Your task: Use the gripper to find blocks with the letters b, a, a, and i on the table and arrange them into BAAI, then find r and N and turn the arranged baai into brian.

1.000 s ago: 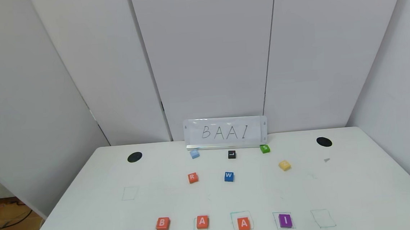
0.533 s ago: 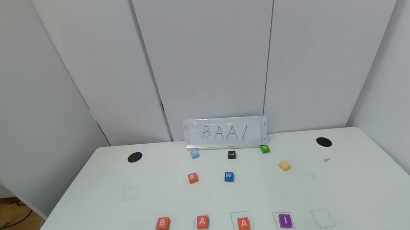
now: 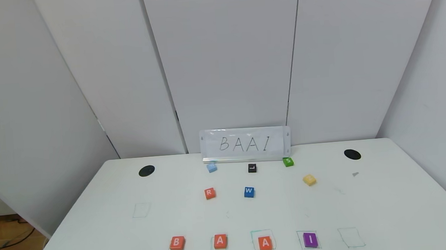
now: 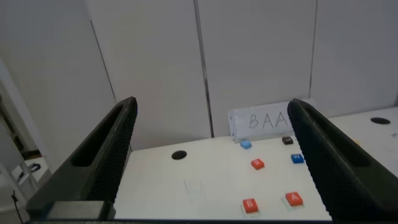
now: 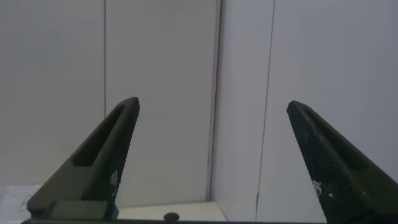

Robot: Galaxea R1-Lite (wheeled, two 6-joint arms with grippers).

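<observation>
**Two tools released, BAAI row laid, R not yet fetched**

Left tool (image 4: 211,155): spread wide, nothing held, raised off to the left of the table (image 3: 97,235) and looking down across it. Right tool (image 5: 211,162): likewise spread and bare, aimed at the wall panels, moving. Neither visible from the head.

Near edge of the table: the blocks in one row, left to right B (image 3: 176,243), A (image 3: 220,241), A (image 3: 265,243), I (image 3: 310,239). Each on or partly inside a green drawn square, so probably placed to match those outlines; B overlapping only the top of its square. One more outlined square (image 3: 351,237) to the right of I, bare, likely kept for a fifth letter. Another bare square (image 3: 141,210) far left.

Farther back: r (image 3: 209,193), beside a blue W block (image 3: 249,192); beyond those a pale blue block (image 3: 211,167), black L block (image 3: 252,168), green S block (image 3: 288,161), yellow block (image 3: 309,179). No N readable from here. BAAI sign (image 3: 245,144) upright at the far edge as reference.

No containers present.
</observation>
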